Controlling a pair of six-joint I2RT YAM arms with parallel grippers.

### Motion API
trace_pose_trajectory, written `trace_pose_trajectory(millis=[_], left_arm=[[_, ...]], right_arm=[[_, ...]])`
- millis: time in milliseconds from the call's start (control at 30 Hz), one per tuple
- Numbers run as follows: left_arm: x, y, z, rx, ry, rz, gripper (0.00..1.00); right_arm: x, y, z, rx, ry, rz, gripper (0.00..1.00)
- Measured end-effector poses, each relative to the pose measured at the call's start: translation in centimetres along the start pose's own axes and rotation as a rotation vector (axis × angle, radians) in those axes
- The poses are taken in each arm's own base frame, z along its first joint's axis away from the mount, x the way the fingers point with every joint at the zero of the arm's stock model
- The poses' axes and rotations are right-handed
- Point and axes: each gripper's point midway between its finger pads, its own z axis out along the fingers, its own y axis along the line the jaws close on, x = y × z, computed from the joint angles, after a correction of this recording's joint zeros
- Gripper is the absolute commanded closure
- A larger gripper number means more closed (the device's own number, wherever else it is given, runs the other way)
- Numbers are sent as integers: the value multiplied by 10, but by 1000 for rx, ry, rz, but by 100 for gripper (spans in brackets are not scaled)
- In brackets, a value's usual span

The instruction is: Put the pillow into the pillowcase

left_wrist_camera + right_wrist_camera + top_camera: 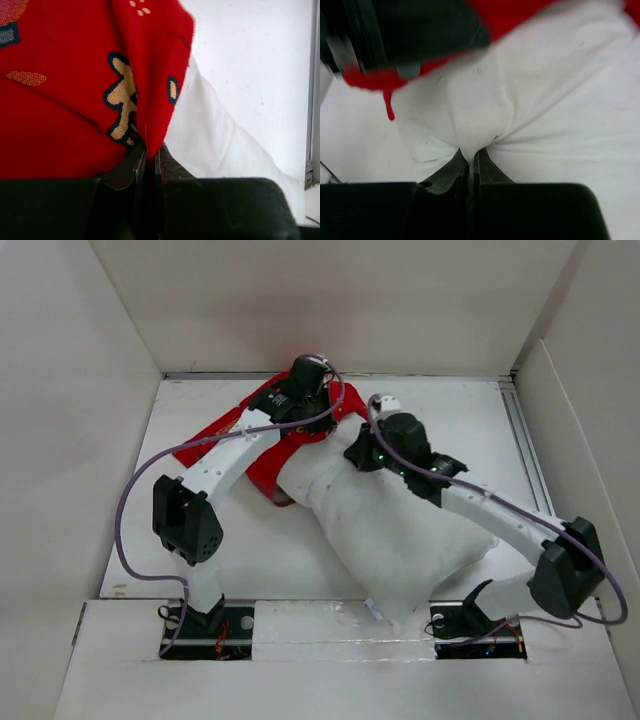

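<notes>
Toward eleven o'clock on the worktop [250,550] lies the pillowcase [213,443], bright red and bunched rather than flat. The left claw [150,150] is closed tight on a fold of its cloth, and the wrist view shows the red fabric pinched between the two jaws and draped up away from them. Just on the three o'clock side of that fold the pillow [395,525] begins. Its far end sits against, or a little under, the red edge, while its plump white bulk stretches diagonally from the centre toward five o'clock, well outside the case. The right claw [470,159] is shut on a pinch of the pillow's white cover near that far end; the fabric puckers into the jaws, with red cloth just beyond at twelve o'clock in its own view. The step in hand looks like the first feeding, with one claw holding the opening and the other gripping the pillow to push it in. Very little seems to be inside so far. The next move probably calls for the right claw to drive its gripped end toward eleven o'clock while the left claw lifts the red edge clear. The likely risk is soft cloth bunching and closing the opening.
</notes>
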Motion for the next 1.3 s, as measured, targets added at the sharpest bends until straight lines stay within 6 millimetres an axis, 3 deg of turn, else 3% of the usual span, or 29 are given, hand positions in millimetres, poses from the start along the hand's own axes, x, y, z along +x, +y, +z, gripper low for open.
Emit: trace_pose_trajectory(millis=[133, 267, 367, 500, 600, 733, 800, 900, 933, 967, 1033, 1067, 1167, 1200, 1300], left_arm=[[4, -30, -16, 83, -5, 57, 100], [-12, -88, -60, 204, -88, 130, 100], [-21, -126, -104, 321, -143, 144, 100], [-22, -135, -132, 415, -171, 42, 100], [-9, -129, -125, 440, -147, -59, 100], [5, -129, -99, 452, -96, -152, 100], [7, -123, -84, 442, -86, -182, 100], [2, -98, -48, 379, -68, -206, 100], [0, -90, -33, 352, -59, -203, 100], [-4, -82, -14, 318, -50, -192, 99], [-9, -66, 24, 237, -30, -157, 78], [-7, -59, 41, 196, -20, -140, 70], [13, -35, 68, 77, 8, -95, 9], [14, -31, 65, 60, 1, -86, 0], [2, -31, 30, 31, -82, -52, 0]], right_arm=[[-73, -28, -44, 45, -137, 17, 100], [-119, -34, -66, 54, -228, 10, 100], [-130, -36, -70, 50, -275, 10, 100], [-115, -46, -51, 65, -275, 18, 100], [-90, -62, -24, 115, -225, 33, 100], [-48, -87, 1, 175, -146, 73, 100], [-43, -90, 9, 176, -141, 82, 100], [-40, -96, 16, 179, -150, 100, 100], [-40, -98, 19, 174, -159, 107, 98], [-40, -100, 21, 167, -167, 115, 90], [-40, -104, 23, 146, -190, 137, 68], [-39, -107, 23, 134, -199, 147, 48], [-37, -114, 19, 88, -226, 181, 38], [-37, -114, 15, 70, -231, 187, 27], [-45, -106, 3, 21, -257, 188, 26]])
